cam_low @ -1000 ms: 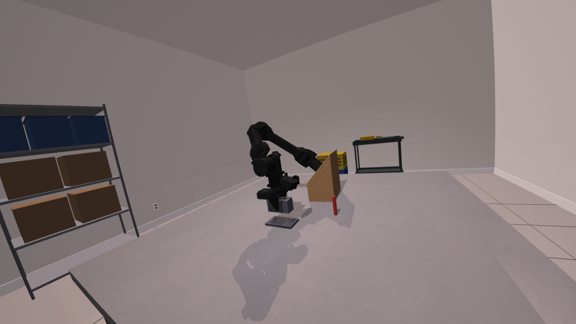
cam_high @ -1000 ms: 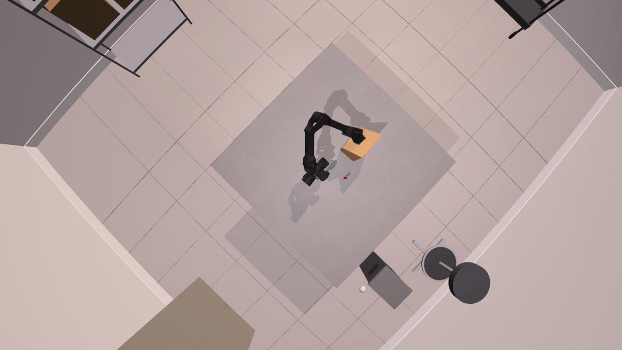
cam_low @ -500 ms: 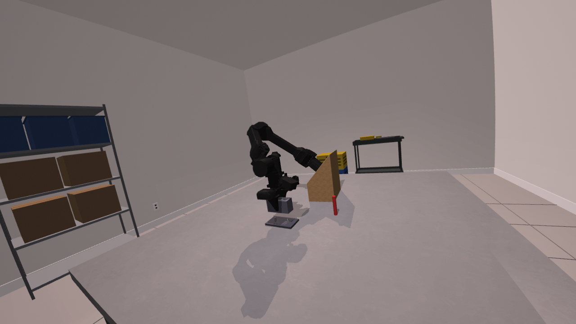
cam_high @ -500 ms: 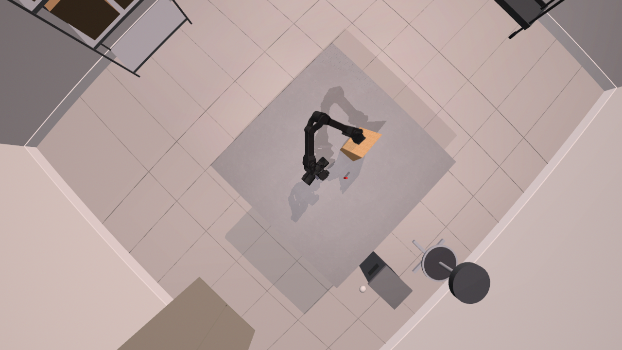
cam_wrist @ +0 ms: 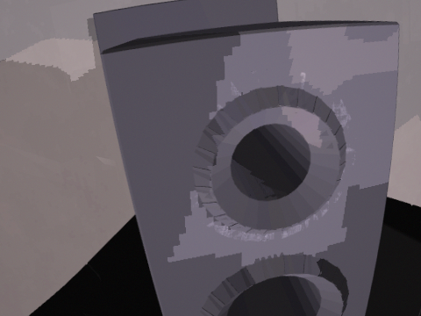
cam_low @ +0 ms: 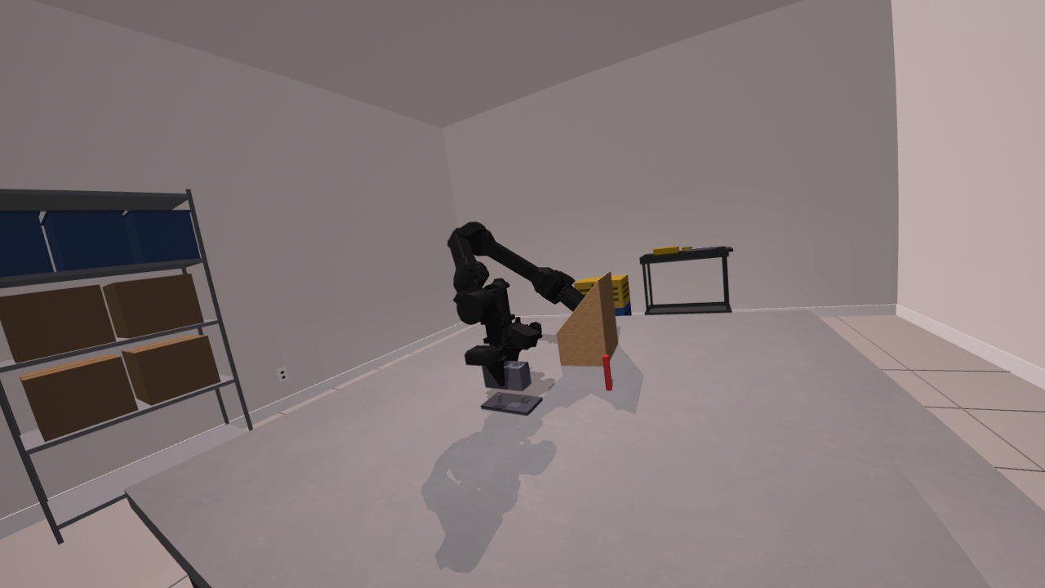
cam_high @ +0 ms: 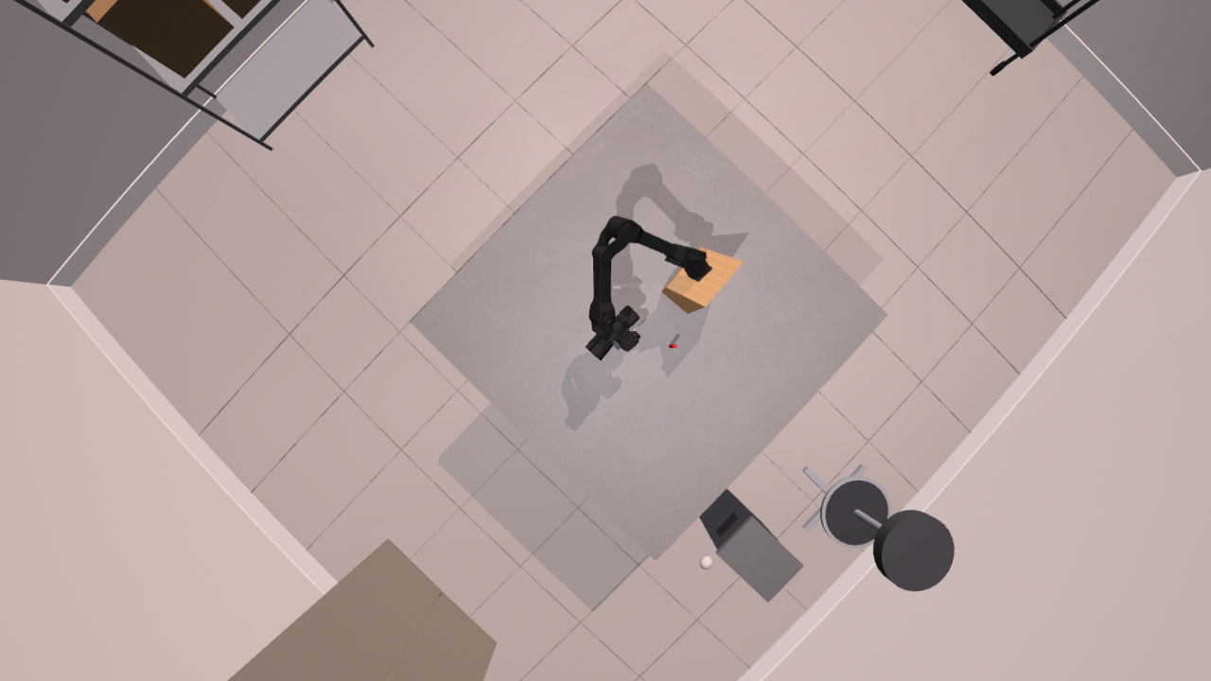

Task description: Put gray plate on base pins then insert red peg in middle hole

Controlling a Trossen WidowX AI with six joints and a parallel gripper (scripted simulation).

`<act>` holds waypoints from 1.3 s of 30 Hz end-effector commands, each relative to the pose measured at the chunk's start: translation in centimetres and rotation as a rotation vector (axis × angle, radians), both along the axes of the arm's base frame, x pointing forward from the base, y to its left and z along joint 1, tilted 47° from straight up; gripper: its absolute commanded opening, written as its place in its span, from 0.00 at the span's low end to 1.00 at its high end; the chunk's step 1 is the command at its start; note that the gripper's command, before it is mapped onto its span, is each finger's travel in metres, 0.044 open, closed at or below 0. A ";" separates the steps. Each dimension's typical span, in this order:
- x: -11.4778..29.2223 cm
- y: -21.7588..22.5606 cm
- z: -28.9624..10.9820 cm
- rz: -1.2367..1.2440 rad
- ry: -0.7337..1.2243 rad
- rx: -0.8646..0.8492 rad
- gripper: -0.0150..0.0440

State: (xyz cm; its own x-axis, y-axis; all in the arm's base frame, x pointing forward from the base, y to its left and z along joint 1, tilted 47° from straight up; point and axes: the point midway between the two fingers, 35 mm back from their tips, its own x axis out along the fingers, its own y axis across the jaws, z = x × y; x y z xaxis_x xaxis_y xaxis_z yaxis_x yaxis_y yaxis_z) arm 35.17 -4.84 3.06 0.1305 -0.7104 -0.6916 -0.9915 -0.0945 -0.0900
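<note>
My gripper is shut on the gray plate and holds it level, a little above the base. In the wrist view the plate fills the frame, with two of its round holes in sight. A dark gray slab, probably the base, shows just past the plate's far edge. The pins are too small to make out. The red peg stands upright on the table, to the right of the base and apart from the gripper.
A tan wooden wedge stands on the gray table just behind the peg, next to the arm's mount. A shelf rack with boxes stands at the left wall. A black stand stands at the back.
</note>
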 end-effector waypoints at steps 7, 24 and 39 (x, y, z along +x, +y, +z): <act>0.0 -1.0 -0.8 -0.003 0.007 -0.008 0.25; 0.3 -2.2 -1.9 -0.002 0.002 -0.003 0.25; 0.3 -2.2 -1.9 -0.002 0.002 -0.003 0.70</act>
